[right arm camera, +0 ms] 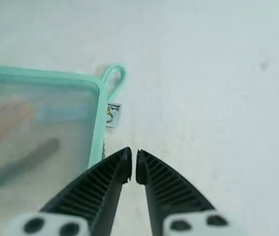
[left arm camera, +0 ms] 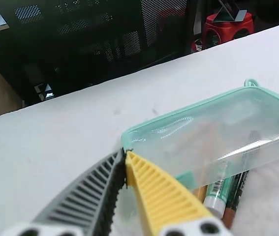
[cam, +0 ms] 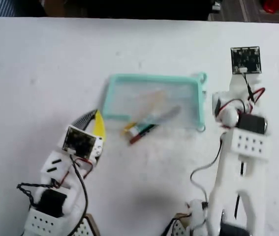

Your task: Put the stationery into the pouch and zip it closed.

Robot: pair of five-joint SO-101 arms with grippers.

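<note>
A see-through pouch (cam: pixel 151 96) with a mint-green rim lies flat at the middle of the white table. Several pens (cam: pixel 141 130) stick halfway out of its near edge, toward the left corner. My left gripper (cam: pixel 97 114), one finger grey and one yellow, is shut with its tips on the pouch's near left corner. In the left wrist view the gripper (left arm camera: pixel 124 156) meets the pouch (left arm camera: pixel 213 132) right at that corner, with the pens (left arm camera: pixel 223 189) just beside it. My right gripper (right arm camera: pixel 133 164) is shut, holds nothing, and sits just off the right edge of the pouch (right arm camera: pixel 41 123).
A green loop (right arm camera: pixel 113 78) and a small white tag (right arm camera: pixel 112 114) hang off the pouch's far right corner. The right arm (cam: pixel 242 142) stretches along the table's right side. The table's far edge (left arm camera: pixel 144 69) borders a dark room with a red stool (left arm camera: pixel 225 24).
</note>
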